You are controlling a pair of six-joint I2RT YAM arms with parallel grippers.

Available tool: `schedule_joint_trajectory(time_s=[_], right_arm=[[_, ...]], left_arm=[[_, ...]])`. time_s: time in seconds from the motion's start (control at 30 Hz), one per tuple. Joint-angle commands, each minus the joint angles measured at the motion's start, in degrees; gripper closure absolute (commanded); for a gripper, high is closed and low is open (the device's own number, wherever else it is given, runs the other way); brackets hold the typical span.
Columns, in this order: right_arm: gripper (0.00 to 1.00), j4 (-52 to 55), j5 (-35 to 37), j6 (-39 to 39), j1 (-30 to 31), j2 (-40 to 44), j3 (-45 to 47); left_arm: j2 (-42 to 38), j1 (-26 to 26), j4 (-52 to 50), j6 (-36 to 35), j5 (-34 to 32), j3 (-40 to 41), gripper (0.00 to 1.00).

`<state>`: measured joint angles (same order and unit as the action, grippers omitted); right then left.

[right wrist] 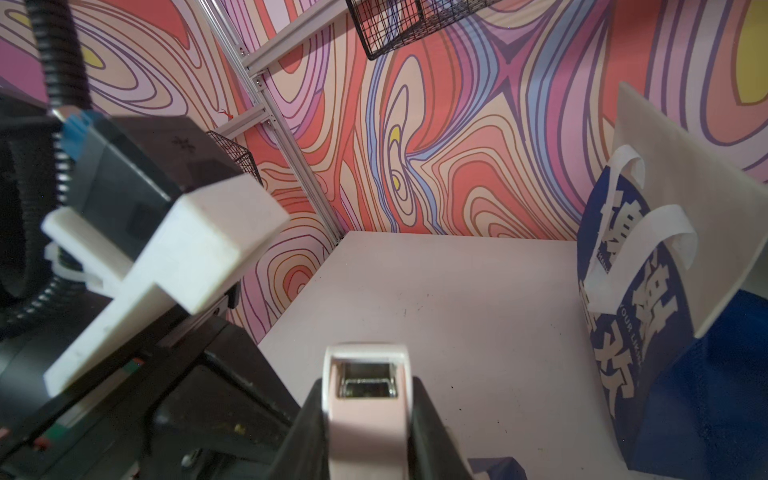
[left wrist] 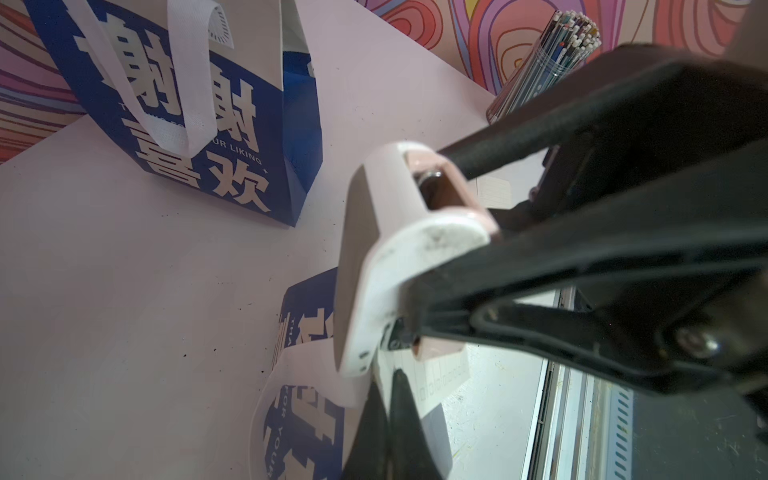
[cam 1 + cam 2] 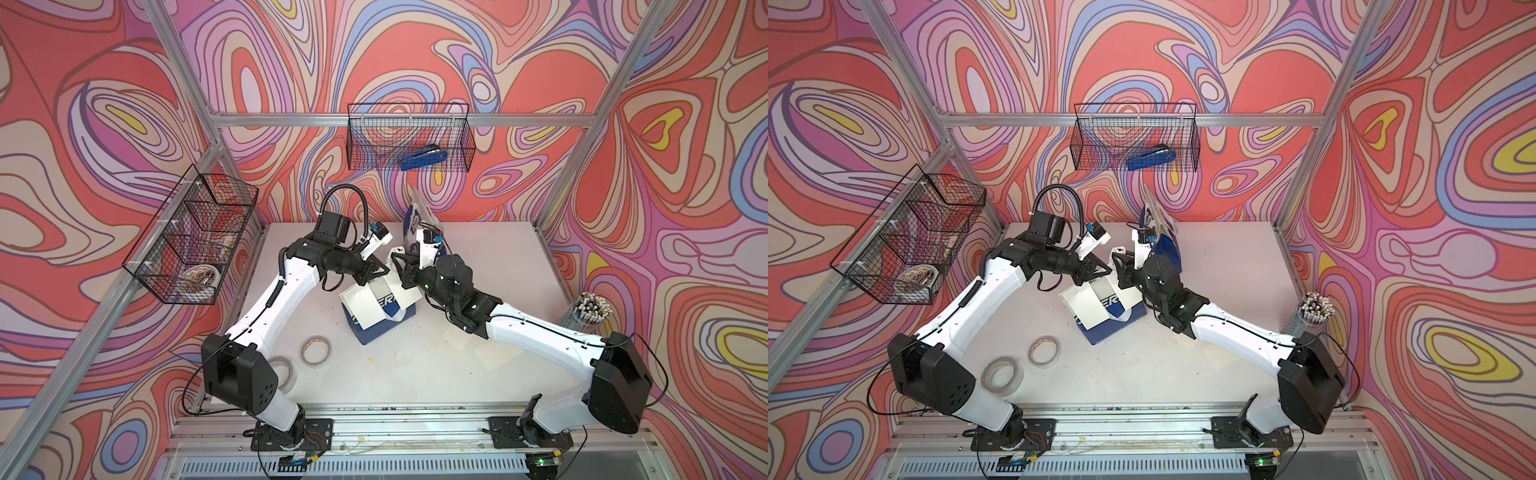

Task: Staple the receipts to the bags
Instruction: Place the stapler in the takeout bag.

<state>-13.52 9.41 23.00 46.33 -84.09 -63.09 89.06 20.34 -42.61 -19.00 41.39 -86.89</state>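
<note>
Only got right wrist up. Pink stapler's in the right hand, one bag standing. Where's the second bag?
Observer: The second bag stands upright on the table, between the two arms.
Operator: Anything on it?
Observer: White receipts hang on its front.
Operator: Spare stapler anywhere?
Observer: A blue stapler sits in the wire basket on the back wall.
</note>
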Motion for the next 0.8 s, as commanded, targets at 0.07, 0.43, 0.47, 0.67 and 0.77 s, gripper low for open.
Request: schedule_joint_trajectory(time_s=[0.07, 0.43, 0.47, 0.67, 0.77], right_arm=[[0.92, 14.4, 1.12, -0.56, 0.87, -2.42, -3.93], [0.89, 18.37, -4.48, -3.79, 1.05, -2.89, -6.26], [0.89, 18.11, -5.75, -4.18, 1.13, -3.1, -6.17], [0.86, 19.63, -5.11, -5.75, 1.95, -4.75, -7.75], [0.8, 19.87, -7.17, -7.85, 1.98, -4.61, -7.42]], left_arm=[[-2.1, 0.97, 1.81, -4.02, 1.87, -1.14, 1.0], [-0.94, 1.63, 2.33, -5.04, 1.15, -1.51, 1.0], [-0.86, 1.71, 2.51, -5.12, 1.45, -1.52, 1.0], [-0.42, 1.9, 3.67, -4.82, 1.24, -1.4, 1.0], [-0.42, 1.91, 3.35, -5.28, 1.34, -1.53, 1.0]])
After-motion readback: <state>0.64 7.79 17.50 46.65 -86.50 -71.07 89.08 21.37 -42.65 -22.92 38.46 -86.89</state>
